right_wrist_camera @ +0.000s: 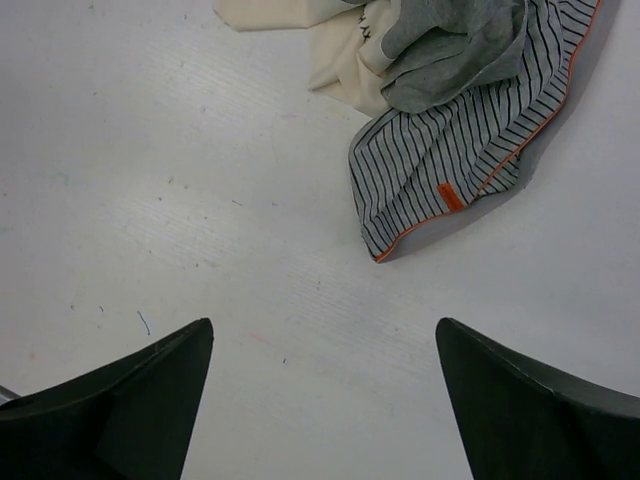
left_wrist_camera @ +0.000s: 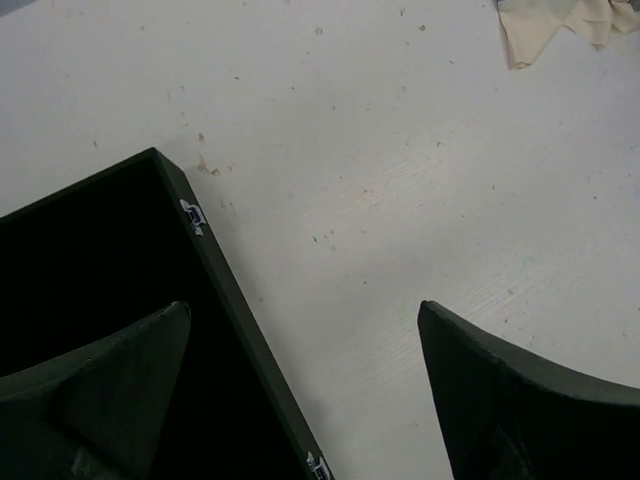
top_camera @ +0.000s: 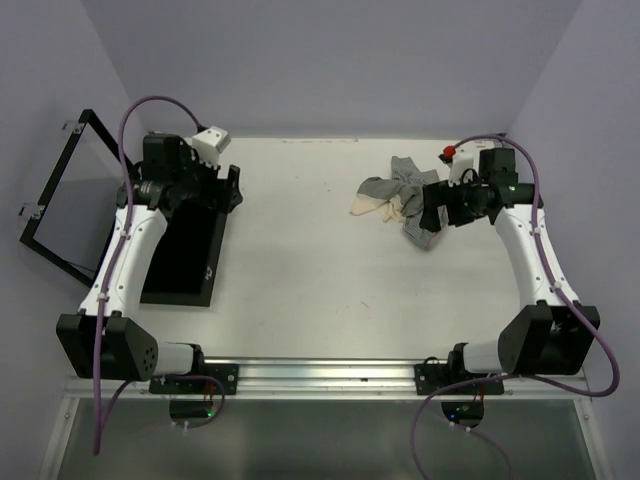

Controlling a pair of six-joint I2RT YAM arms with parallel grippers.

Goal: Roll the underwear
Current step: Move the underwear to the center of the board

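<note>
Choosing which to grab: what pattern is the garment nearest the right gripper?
Garment: grey stripes, orange edging; right wrist view.

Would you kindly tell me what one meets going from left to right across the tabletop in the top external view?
open lid → black box → pile of underwear

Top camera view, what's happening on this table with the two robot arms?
Two robot arms are set to roll underwear, but nothing is held yet. The underwear lies in a loose, unrolled heap at the far right of the table. The right arm's fingers hang open above the table right beside the heap, touching none of it. The left arm's fingers are open too, straddling the edge of the open black box on the left.
</note>
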